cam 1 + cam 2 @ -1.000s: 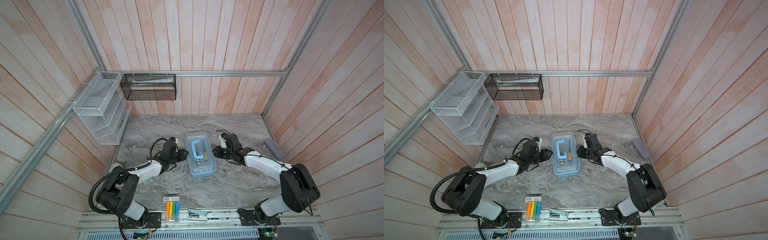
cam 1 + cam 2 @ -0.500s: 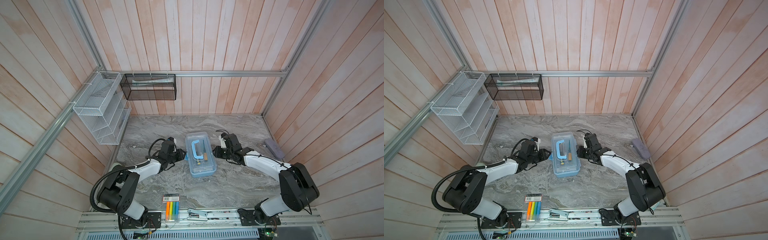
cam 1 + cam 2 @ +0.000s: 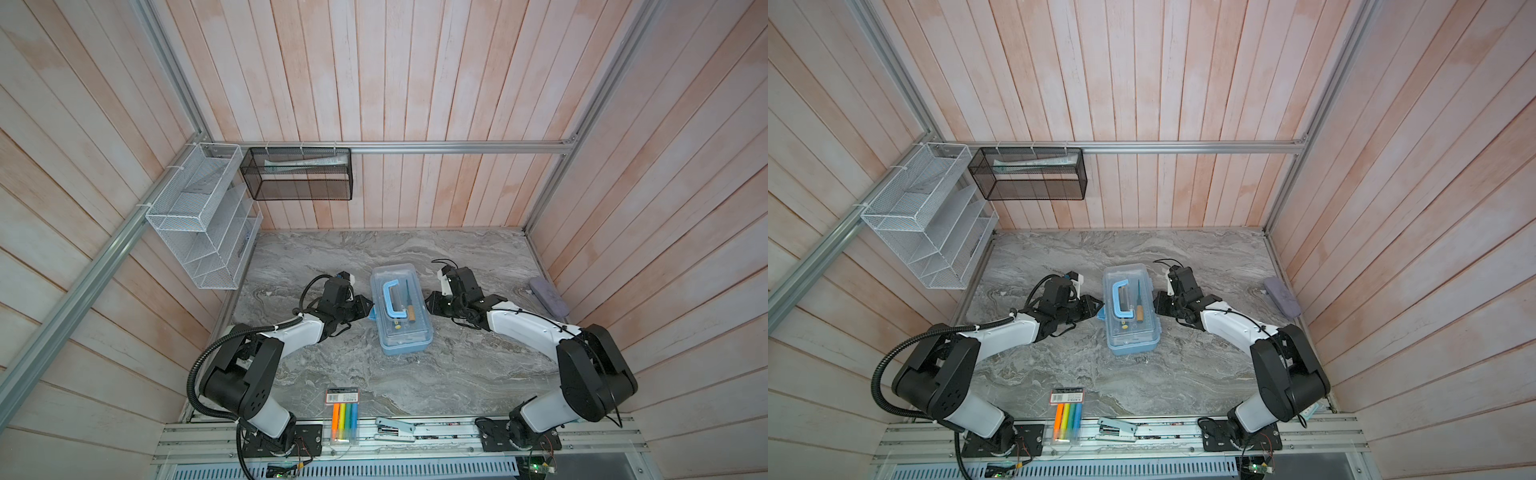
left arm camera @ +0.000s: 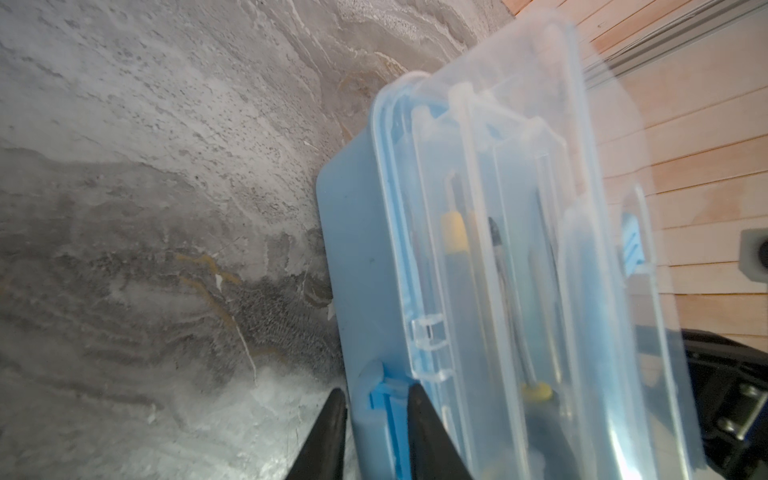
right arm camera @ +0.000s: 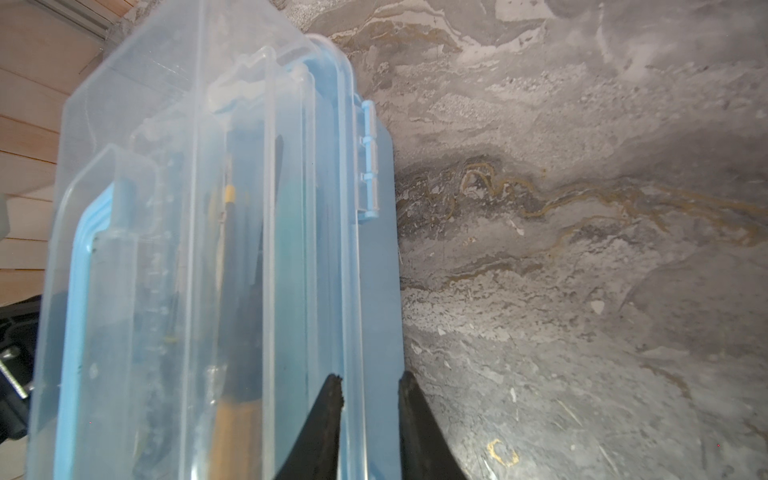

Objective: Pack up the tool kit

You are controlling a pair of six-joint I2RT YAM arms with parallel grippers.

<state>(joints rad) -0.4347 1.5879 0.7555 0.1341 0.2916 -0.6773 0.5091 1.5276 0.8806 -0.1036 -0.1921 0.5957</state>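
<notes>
The tool kit, a light blue box with its clear lid down and a blue handle on top, stands mid-table. Through the lid I see a wooden-handled tool and yellow-tipped tools. My left gripper is at the box's left side, with its fingers closed on the blue latch. On the box's right side my right gripper pinches the lid rim and wall, below the blue hinge.
A clear pack of coloured markers and a stapler lie at the front edge. A grey-lilac case rests by the right wall. A white mesh rack and a black mesh basket hang at the back left.
My left gripper has stayed at the box's side and narrowed its jaws onto the latch. The right gripper and the box have hardly moved.
</notes>
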